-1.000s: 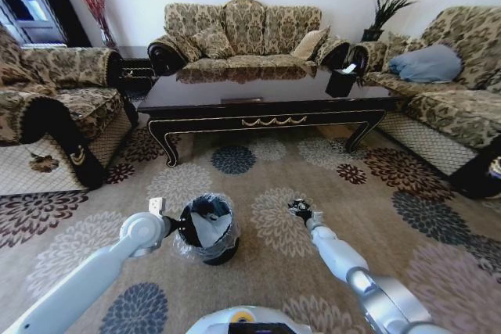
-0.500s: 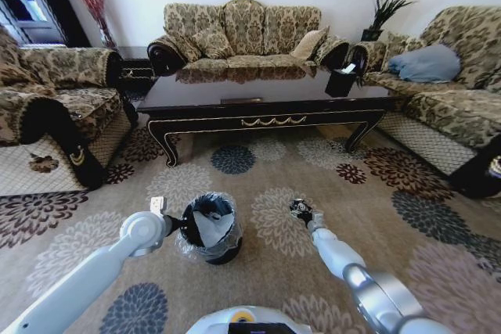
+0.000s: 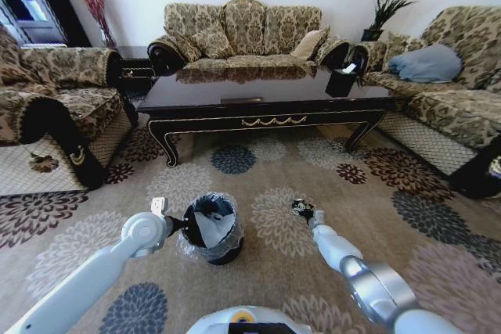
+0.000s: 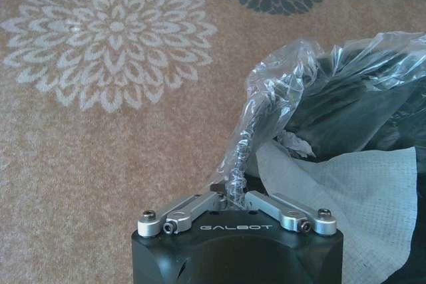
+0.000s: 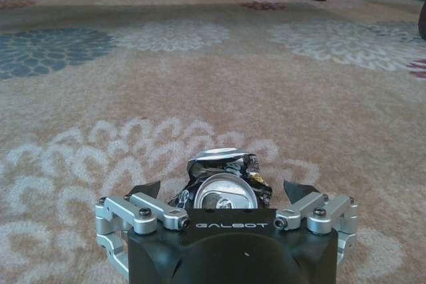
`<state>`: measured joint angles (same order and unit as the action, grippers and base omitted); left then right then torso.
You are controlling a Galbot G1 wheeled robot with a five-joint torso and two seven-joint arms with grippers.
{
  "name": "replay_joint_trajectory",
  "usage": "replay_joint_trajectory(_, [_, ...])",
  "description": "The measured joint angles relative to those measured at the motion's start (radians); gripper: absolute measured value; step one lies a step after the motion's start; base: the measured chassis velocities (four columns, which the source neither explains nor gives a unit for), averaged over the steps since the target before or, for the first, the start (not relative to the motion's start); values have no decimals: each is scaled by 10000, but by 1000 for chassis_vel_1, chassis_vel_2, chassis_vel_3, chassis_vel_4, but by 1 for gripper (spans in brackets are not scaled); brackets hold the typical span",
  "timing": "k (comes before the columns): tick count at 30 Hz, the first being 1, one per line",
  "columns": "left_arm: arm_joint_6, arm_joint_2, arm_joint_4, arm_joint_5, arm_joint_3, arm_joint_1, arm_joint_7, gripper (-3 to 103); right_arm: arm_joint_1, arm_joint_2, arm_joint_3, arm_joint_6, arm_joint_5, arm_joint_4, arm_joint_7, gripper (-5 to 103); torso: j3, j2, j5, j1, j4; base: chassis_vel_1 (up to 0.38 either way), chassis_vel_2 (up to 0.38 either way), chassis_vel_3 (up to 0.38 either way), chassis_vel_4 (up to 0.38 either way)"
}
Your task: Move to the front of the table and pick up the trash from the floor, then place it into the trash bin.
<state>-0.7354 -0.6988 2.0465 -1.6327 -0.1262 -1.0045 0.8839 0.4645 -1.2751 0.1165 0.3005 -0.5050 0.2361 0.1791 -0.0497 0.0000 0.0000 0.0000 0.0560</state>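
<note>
1. Head view: parked before table (image 3: 266, 103); trash bin (image 3: 211, 228) near left, white paper already inside.
2. Left gripper (image 4: 234, 194) pinching bin liner (image 4: 266, 118).
3. Right gripper (image 5: 223, 194) spread wide around crushed can (image 5: 223, 187) on carpet (image 5: 200, 84), near right; not yet lifted.

Head camera looks down across carpet (image 3: 258, 170) (wide); wrist cameras sit close above it.

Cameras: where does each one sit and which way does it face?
Head view: high on the robot, looking forward and down over both arms, the trash bin and table.
Left wrist view: behind the left gripper, which pinches the liner bag.
Right wrist view: behind the right gripper, low over the carpet, facing a crushed can.
Shared: the bin, in the head and left wrist views.
</note>
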Motion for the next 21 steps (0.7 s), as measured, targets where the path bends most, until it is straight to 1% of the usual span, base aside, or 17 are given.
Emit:
replay_joint_trajectory(4, [0, 2, 34, 4, -22, 1, -5, 0, -59, 0, 9, -114, -1, -83, 2, 101, 0, 0, 0, 0, 0, 0, 0, 0, 0])
replay_joint_trajectory(7, [0, -42, 39, 41, -33, 1, -20, 0, -62, 9, 12, -208, -19, -96, 26, 86, 0, 0, 0, 0, 0, 0, 0, 0, 0])
replay_joint_trajectory(8, [0, -42, 39, 41, -33, 1, -20, 0, -62, 9, 12, -208, -19, -96, 26, 86, 0, 0, 0, 0, 0, 0, 0, 0, 0])
replay_joint_trajectory(11, [0, -97, 38, 71, -21, 4, -24, 0, 26, -6, 12, -218, -29, -60, 64, 70, 0, 0, 0, 0, 1, 0, 0, 0, 0])
replay_joint_trajectory(13, [-1, -102, 35, 76, -17, 4, -26, 0, 42, -10, 13, -214, -30, -50, 67, 70, 0, 0, 0, 0, 1, 0, 0, 0, 0])
replay_joint_trajectory(14, [0, -112, 25, 85, -15, 4, -32, 0, 74, -23, 16, -208, -43, -22, 73, 59, 2, 0, -4, 0, 2, 0, 0, 0, 0])
replay_joint_trajectory(15, [-1, -114, 19, 90, -15, 4, -34, 0, 90, -31, 24, -201, -48, -8, 73, 59, 3, 0, -7, 0, 2, 0, 0, 0, 0])
replay_joint_trajectory(16, [-1, -114, 15, 96, -14, 4, -35, 0, 104, -37, 30, -195, -53, 3, 72, 54, 3, 1, -7, 0, 3, 0, 0, 0, 0])
replay_joint_trajectory(17, [-1, -114, 15, 96, -14, 4, -35, 0, 104, -37, 30, -195, -53, 3, 72, 54, 3, 1, -7, 0, 3, 0, 0, 0, 0])
replay_joint_trajectory(18, [0, -114, 12, 101, -15, 4, -35, 0, 115, -40, 32, -189, -56, 13, 72, 48, 3, 1, -8, 0, 3, 0, 0, 0, 0])
replay_joint_trajectory(19, [0, -114, 9, 104, -15, 4, -35, 0, 125, -42, 35, -183, -59, 31, 71, 48, 3, 1, -8, 0, 4, 0, 0, 0, 0])
replay_joint_trajectory(20, [0, -113, -2, 103, -14, 8, -46, 0, 152, -44, 36, -174, -63, 91, 70, 39, 3, 2, -10, 0, 6, 0, 0, 0, 0])
replay_joint_trajectory(21, [0, -112, -12, 104, -11, 13, -47, 0, 163, -45, 34, -172, -63, 143, 69, 39, 3, 2, -6, 0, 5, 0, 0, 0, 0])
